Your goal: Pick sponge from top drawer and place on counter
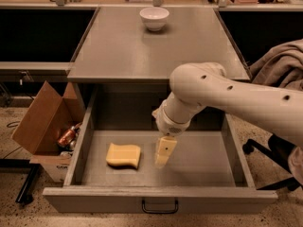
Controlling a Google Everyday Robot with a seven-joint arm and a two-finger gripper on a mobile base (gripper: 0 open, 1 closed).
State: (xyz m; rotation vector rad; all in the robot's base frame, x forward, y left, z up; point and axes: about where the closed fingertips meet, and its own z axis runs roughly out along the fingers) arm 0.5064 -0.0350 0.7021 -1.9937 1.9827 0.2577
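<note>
The pale-yellow sponge (123, 155) lies flat on the floor of the open top drawer (203, 171), left of centre. My gripper (163, 159) points down inside the drawer, its yellowish fingers just right of the sponge and a little apart from it. The white arm reaches in from the right. The grey counter (142, 46) lies behind the drawer, above it.
A white bowl (154, 18) stands at the back of the counter. An open cardboard box (45, 122) with items inside sits on the floor to the left. Grey cloth (281, 67) and a chair base are at the right. The drawer's dark handle (160, 206) is at the front.
</note>
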